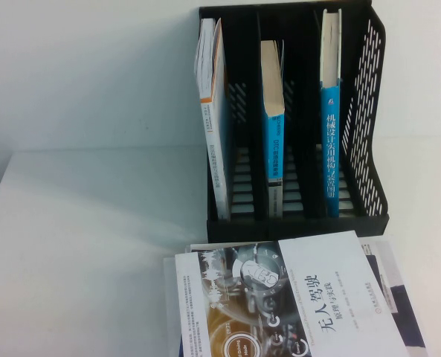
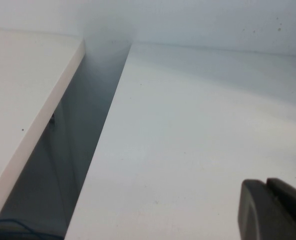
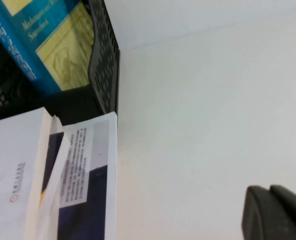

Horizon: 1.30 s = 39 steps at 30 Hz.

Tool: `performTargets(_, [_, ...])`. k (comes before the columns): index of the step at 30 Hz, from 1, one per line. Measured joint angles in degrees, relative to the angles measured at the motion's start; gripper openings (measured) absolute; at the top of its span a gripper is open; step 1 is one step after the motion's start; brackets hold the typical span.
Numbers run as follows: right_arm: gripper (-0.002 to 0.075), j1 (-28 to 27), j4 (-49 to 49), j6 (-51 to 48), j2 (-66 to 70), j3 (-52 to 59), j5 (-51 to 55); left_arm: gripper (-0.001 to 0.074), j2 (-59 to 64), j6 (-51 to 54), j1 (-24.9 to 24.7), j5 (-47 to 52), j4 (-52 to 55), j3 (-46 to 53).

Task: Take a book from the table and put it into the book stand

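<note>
The book [image 1: 294,297] lies on the worktop [image 1: 79,245], near the stand [image 1: 372,111]. The left end effector [image 2: 267,207], closed, is apart; the right end effector [image 3: 270,212] seems closed too.

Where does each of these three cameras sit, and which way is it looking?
High view: raised on the robot's side, angled down at the book stand and the book; no arm shows.
Left wrist view: over the bare table; shut left gripper at one corner.
Right wrist view: beside the book stand; right gripper shows.
High and right wrist views share stand and book.
</note>
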Motion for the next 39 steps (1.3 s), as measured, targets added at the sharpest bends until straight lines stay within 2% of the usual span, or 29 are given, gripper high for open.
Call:
performTargets(8, [-0.0004, 0.0, 0.0, -0.13, 0.0, 0.0, 0.0, -0.0004, 0.0, 0.09, 0.0, -0.11, 2.91, 0.0])
performTargets(15, [-0.0004, 0.0, 0.0, -0.13, 0.0, 0.0, 0.0, -0.0004, 0.0, 0.09, 0.0, -2.64, 0.36, 0.1])
performTargets(22, [-0.0004, 0.0, 0.0, -0.13, 0.0, 0.0, 0.0, -0.0004, 0.0, -1.16, 0.0, -17.07, -11.66, 0.22])
performTargets(26, [-0.0004, 0.0, 0.0, -0.17, 0.0, 0.0, 0.0, -0.0004, 0.0, -1.5, 0.0, -23.09, -13.56, 0.22])
performTargets(33, [-0.0004, 0.0, 0.0, -0.26, 0.0, 0.0, 0.0, -0.0004, 0.0, -1.54, 0.0, -24.01, -14.05, 0.22])
performTargets(39, [-0.0004, 0.0, -1.24, -4.46, 0.0, 0.0, 0.0, -0.0004, 0.0, -1.64, 0.0, -24.01, -14.18, 0.22])
